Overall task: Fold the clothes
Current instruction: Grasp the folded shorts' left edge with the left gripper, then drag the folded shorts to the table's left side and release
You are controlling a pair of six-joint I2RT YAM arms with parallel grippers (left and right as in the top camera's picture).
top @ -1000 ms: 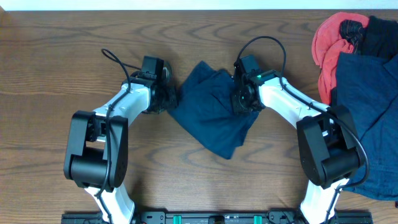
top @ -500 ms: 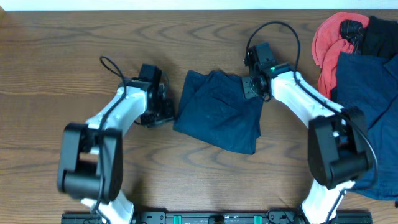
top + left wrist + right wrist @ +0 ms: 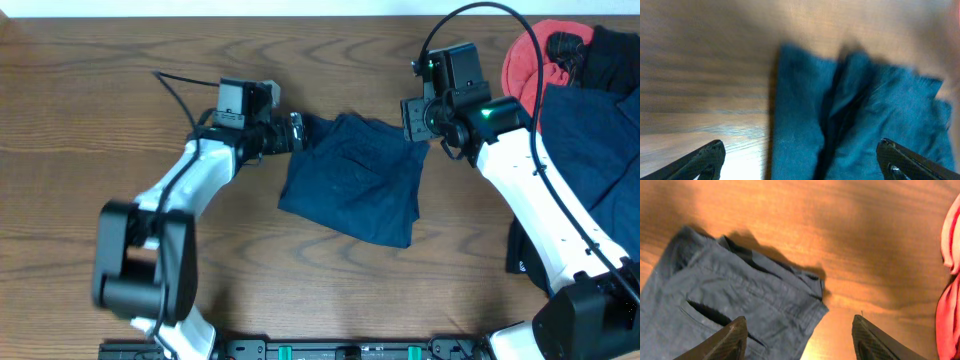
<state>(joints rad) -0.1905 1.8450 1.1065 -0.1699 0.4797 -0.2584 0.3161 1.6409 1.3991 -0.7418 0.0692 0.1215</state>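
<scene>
The navy blue shorts (image 3: 350,185) lie folded in the middle of the table, a flat, roughly square bundle. My left gripper (image 3: 296,132) hovers at their far left corner, open wide, with nothing between its fingers. In the left wrist view the shorts (image 3: 855,115) spread under the open left gripper (image 3: 801,155). My right gripper (image 3: 415,120) hangs over the far right corner, also open and empty. In the right wrist view the waistband corner and a pocket slit of the shorts (image 3: 740,295) lie below the right gripper (image 3: 799,327).
A pile of other clothes sits at the right edge: a red piece (image 3: 525,70), a black one (image 3: 610,50) and a large navy one (image 3: 590,150). The red cloth (image 3: 950,280) shows at the right of the right wrist view. The right arm reaches over that pile.
Both grippers have opened and let go of the shorts, then drawn back toward the far side. The shorts have settled from a skewed diamond into a flatter folded shape.
</scene>
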